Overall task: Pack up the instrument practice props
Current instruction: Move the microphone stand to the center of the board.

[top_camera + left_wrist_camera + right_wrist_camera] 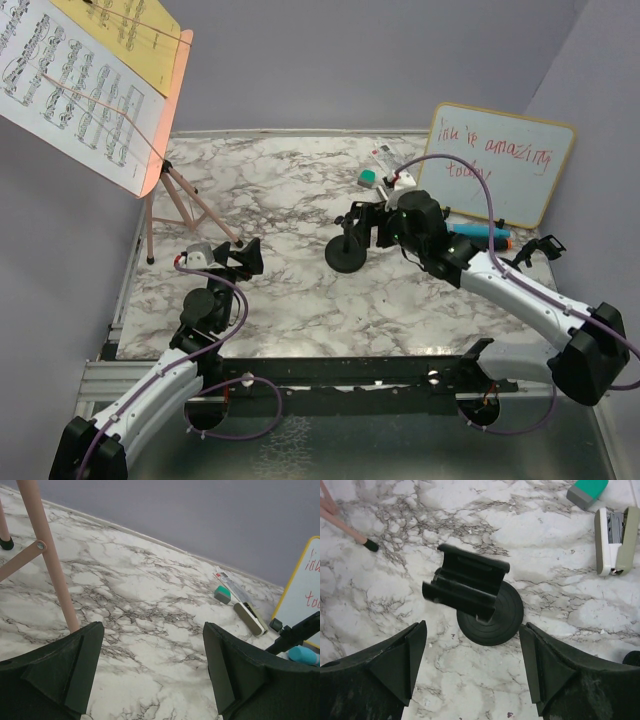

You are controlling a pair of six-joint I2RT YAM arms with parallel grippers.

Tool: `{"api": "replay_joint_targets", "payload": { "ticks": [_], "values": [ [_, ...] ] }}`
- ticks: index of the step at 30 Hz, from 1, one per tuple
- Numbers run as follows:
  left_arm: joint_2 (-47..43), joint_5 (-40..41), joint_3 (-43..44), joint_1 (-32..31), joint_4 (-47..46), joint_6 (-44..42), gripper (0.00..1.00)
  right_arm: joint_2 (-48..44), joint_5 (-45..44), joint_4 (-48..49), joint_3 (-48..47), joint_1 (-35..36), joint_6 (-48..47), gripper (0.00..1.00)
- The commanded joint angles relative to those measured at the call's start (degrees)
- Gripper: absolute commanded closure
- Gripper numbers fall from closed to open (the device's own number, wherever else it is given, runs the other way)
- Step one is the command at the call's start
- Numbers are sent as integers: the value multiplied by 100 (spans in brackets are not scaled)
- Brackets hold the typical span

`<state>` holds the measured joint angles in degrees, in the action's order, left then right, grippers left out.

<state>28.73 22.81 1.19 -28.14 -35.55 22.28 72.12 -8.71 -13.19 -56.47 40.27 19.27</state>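
The pink music rack [170, 70] stands on tripod legs [180, 200] at the far left and holds printed sheet-music pages [70, 85]. A black mic pole with a round base [346, 257] stands mid-table. In the right wrist view its empty clip [467, 585] and base [497, 622] lie just ahead of my open, empty right gripper [472, 665], which shows in the top view [362, 216] above the pole. The blue microphone [482, 235] lies by the whiteboard. My left gripper [243, 257] is open and empty near a pink leg [50, 565]. The black microphone is only partly in view.
A wood-framed whiteboard [500, 160] with red writing leans at the back right. A small stapler [615, 540] and a green eraser [587, 491] lie at the back middle. Grey walls close the back and sides. A metal rail runs along the near edge.
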Motion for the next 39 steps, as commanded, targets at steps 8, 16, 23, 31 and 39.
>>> {"api": "replay_joint_targets", "payload": {
  "ticks": [8, 16, 23, 31, 39],
  "values": [
    [-9, -13, 98, 2, 31, 35, 13, -145, 1042, 4028, 2130, 7, -1047, 24],
    [-100, 3, 71, 2, 37, 22, 13, 798, 685, 5674, 2258, 7, -1197, 34],
    [-117, 3, 68, 2, 38, 22, 13, 1394, 259, 6149, 2204, 7, -1259, 44],
    [-124, 13, 63, 2, 39, 22, 13, 1571, 220, 6251, 2254, 9, -1296, 81],
    [-138, 30, 51, 2, 39, 13, 13, 497, -337, 4872, 2556, 7, -1103, 100]
  ]
}}
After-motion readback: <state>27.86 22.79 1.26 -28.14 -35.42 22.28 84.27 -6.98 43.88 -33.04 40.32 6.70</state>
